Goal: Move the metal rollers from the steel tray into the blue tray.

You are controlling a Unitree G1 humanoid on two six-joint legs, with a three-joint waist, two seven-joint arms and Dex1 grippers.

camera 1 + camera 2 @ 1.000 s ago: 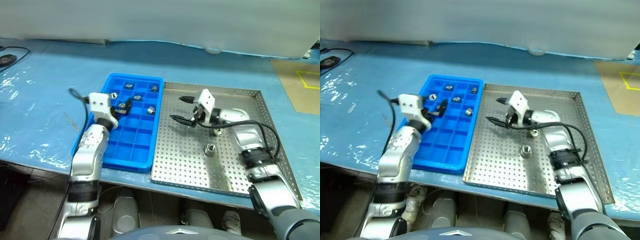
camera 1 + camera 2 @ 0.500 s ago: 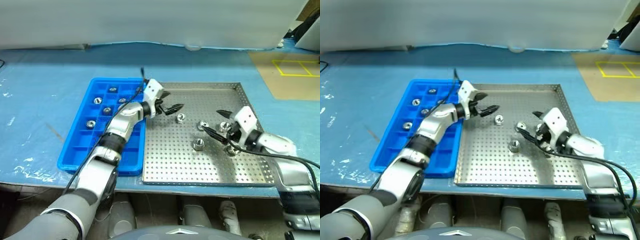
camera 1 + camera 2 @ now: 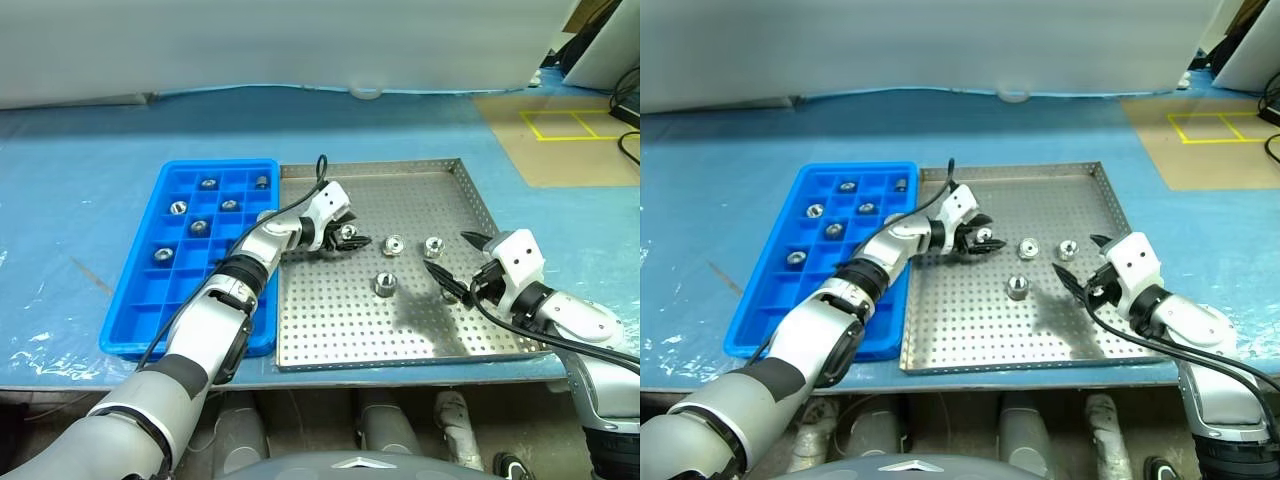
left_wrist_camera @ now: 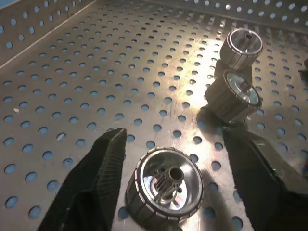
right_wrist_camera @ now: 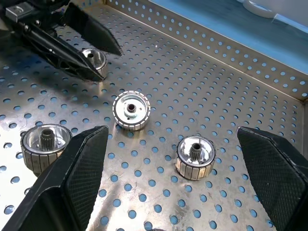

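The steel tray [image 3: 400, 330] holds several metal rollers. One roller [image 4: 166, 190] stands on the perforated floor between the fingers of my left gripper [image 3: 348, 238], with a small gap on each side; the jaws are partly closed around it. Three more rollers [image 3: 393, 244], [image 3: 433, 246], [image 3: 384, 283] stand loose in the tray's middle. My right gripper [image 3: 450, 258] hovers wide open over the right part of the steel tray, with nothing in it. The blue tray [image 3: 215, 300] lies left of the steel tray, with several rollers [image 3: 198, 226] in its far compartments.
Both trays rest on a pale blue table covering [image 3: 80, 210]. A brown patch with yellow tape [image 3: 560, 140] lies at the far right. A white wall runs along the table's back. The left arm stretches across the blue tray's right edge.
The head view has shifted. My left gripper swung from the blue tray to the steel tray and narrowed around a roller. My right gripper drew back toward the tray's right side.
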